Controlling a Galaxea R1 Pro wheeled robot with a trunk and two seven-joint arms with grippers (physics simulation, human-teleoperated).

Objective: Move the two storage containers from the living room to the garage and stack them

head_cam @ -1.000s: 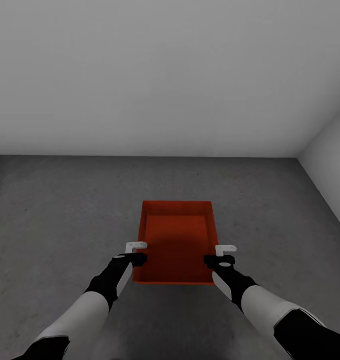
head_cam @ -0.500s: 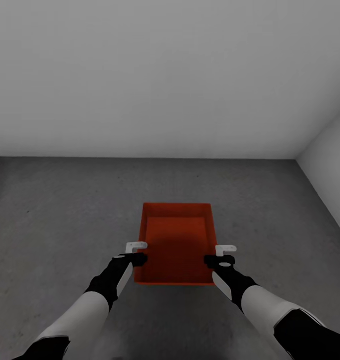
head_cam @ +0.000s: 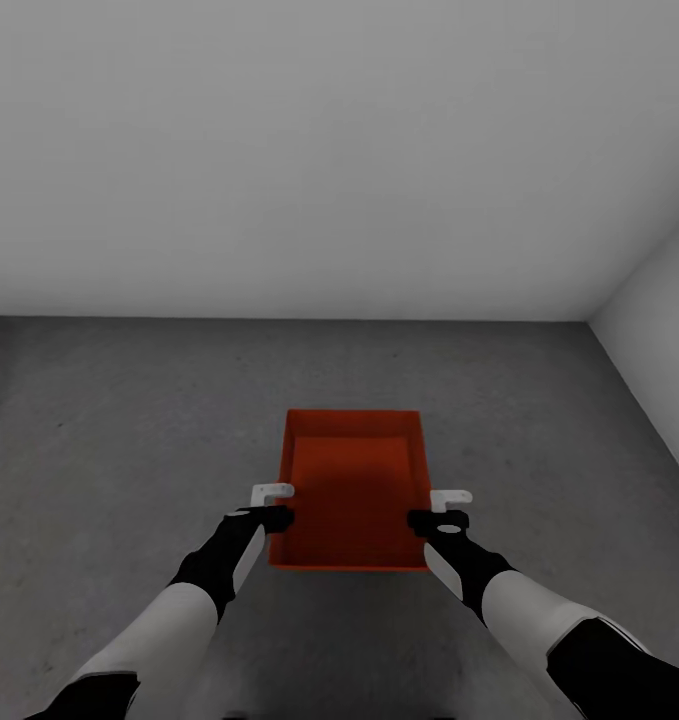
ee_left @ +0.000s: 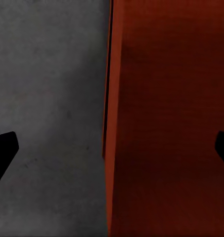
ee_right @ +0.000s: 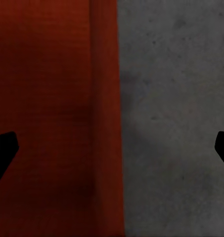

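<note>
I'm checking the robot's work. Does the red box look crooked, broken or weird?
Nothing stands out. The red box looks whole, open side up and empty, lined up square between the left gripper and the right gripper over the grey floor. Both grippers straddle its side walls with fingers spread.

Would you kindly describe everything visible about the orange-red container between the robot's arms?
The container is an orange-red, open-topped rectangular box with plain flat walls, seemingly plastic, and nothing shows inside. It sits level over the dark grey concrete floor, its long sides running away from the robot. The left gripper straddles its left wall and the right gripper its right wall, jaws spread wide on either side. Whether it rests on the floor or hangs just above cannot be told.
</note>
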